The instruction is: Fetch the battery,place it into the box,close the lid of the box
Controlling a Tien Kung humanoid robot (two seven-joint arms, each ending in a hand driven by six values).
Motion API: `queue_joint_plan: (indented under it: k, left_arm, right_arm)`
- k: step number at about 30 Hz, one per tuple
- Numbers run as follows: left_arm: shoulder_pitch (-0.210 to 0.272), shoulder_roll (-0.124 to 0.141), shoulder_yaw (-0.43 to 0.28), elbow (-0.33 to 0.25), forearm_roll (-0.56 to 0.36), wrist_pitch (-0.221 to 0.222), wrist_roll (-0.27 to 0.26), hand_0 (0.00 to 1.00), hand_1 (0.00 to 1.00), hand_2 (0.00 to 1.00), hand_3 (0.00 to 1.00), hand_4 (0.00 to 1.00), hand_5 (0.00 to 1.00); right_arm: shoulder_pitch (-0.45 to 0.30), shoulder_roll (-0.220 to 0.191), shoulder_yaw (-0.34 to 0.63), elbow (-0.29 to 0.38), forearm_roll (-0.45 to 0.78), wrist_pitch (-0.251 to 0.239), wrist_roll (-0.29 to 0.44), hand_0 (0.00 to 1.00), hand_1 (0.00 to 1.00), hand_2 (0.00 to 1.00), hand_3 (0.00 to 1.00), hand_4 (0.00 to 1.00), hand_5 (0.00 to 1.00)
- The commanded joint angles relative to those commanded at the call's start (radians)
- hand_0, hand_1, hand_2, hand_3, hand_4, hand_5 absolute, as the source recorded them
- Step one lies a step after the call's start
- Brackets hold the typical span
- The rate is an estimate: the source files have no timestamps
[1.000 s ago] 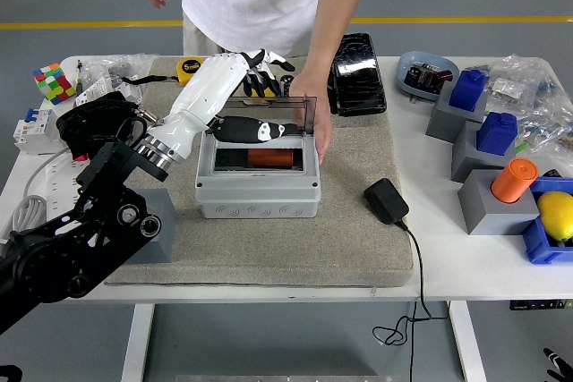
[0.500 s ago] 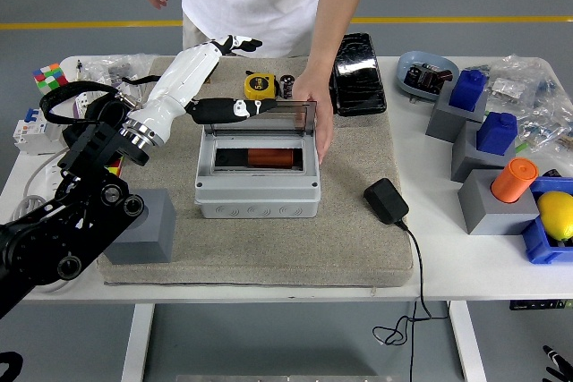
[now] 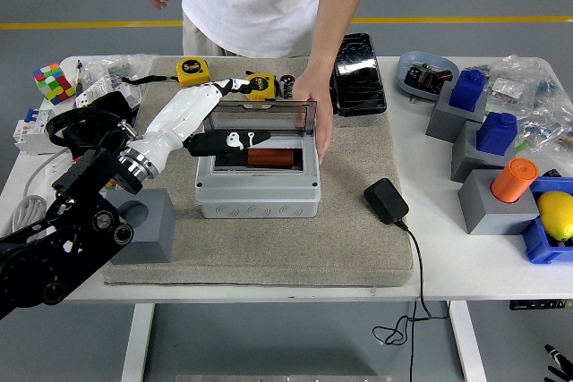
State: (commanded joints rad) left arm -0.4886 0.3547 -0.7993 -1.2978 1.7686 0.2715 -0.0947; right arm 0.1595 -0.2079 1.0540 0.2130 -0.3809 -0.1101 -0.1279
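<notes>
Orange and already lying inside the grey box, the battery leaves you only the lid. Your left hand hangs over the box's left half, fingers loose, holding nothing; the right's fingers show at the bottom right corner. The smoky lid stands upright at the box's rear, with a person's hand on its right corner. Swing the lid down carelessly and you may pinch that hand or shove the box.

Prob. lab: floor line, parts-strewn table
</notes>
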Motion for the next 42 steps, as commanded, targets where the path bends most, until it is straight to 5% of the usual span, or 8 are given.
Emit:
queue_joint_plan:
  k: [18,42]
  left_arm:
    - [0.095,0.068,0.034,-0.148,-0.021,0.001,0.002,0.67,0.7,0.708,0.743,0.998,0.864]
    - [0.11,0.07,0.06,-0.135,-0.116,-0.02,0.006,0.616,0.681,0.705,0.74,0.998,0.849]
  right_arm:
    - [-0.005,0.002,0.015,0.0,-0.01,0.003,0.006,0.661,0.664,0.669,0.549,0.954,0.465]
    - [-0.002,0.002,0.024,-0.003,-0.016,0.004,0.004,0.661,0.664,0.669,0.549,0.955,0.463]
